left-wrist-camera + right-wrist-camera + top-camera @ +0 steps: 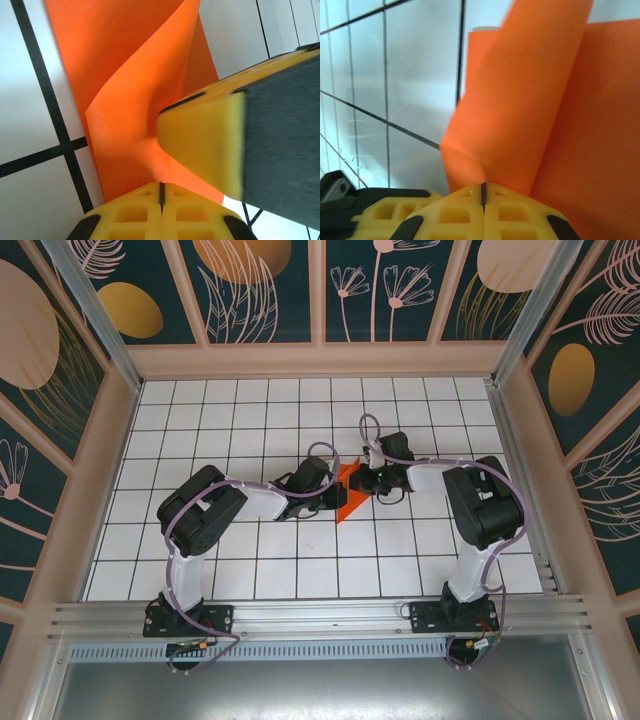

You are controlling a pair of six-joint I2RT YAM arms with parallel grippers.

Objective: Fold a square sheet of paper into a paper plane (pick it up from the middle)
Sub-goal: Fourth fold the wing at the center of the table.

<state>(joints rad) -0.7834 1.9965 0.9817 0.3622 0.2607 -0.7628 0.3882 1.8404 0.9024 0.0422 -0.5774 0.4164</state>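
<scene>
**Figure.** Both arms meet over the middle of the table (250, 420), part-way through a fold.

- **Paper.** The sheet of paper (350, 502) is partly folded. It stands up off the white gridded surface between the two tools, near the table's centre, and is not yet a plane.
- **Left tool.** The left gripper (161, 189) has its jaws pressed fully together on the lower edge of the sheet, where the orange layers run down into the seam between the yellow pads. This pinch appears to act as an anchor, fixing one point so the paper cannot slide while the other side is turned.
- **Right tool.** The right gripper (483, 192) is likewise closed tight, with a raised flap curving up and away from its tips. In the left wrist view, one of its yellow fingers (200, 145) lies against the sheet just beside the left tool. Holding the flap from the opposite side would let it be carried over the anchored part to set a crease. From so close it is hard to tell whether these jaws grip one layer or two.
- **Judged stage.** A fold is in hand, and its crease is not yet pressed flat.
</scene>
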